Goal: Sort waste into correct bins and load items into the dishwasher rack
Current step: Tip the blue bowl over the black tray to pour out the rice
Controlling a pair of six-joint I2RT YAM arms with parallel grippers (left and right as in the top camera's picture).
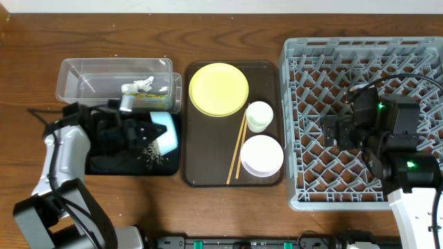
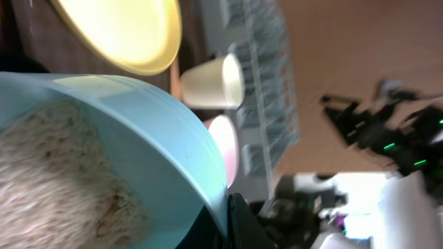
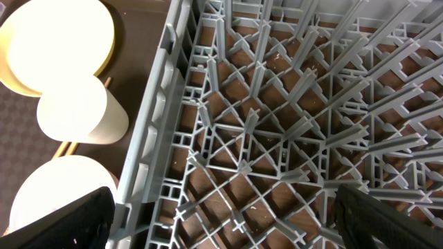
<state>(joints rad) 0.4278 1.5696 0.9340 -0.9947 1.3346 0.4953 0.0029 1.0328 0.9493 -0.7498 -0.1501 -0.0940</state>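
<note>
The left gripper (image 1: 147, 131) is clamped on the rim of the light blue bowl (image 1: 166, 131), which is tipped on its side over the black tray (image 1: 172, 164). Loose rice grains (image 1: 151, 153) lie scattered on that tray, and the tissue (image 1: 140, 86) and snack wrapper (image 1: 151, 101) sit in the clear tub (image 1: 83, 72) just beside it. The right gripper (image 3: 221, 225) hovers above the grey dishwasher rack (image 1: 415, 62) with fingers spread wide, holding nothing, while the yellow plate (image 1: 218, 88), white cup (image 1: 259, 116), white bowl (image 1: 261, 155) and chopsticks (image 1: 237, 149) rest on the brown serving tray (image 1: 208, 176)
</note>
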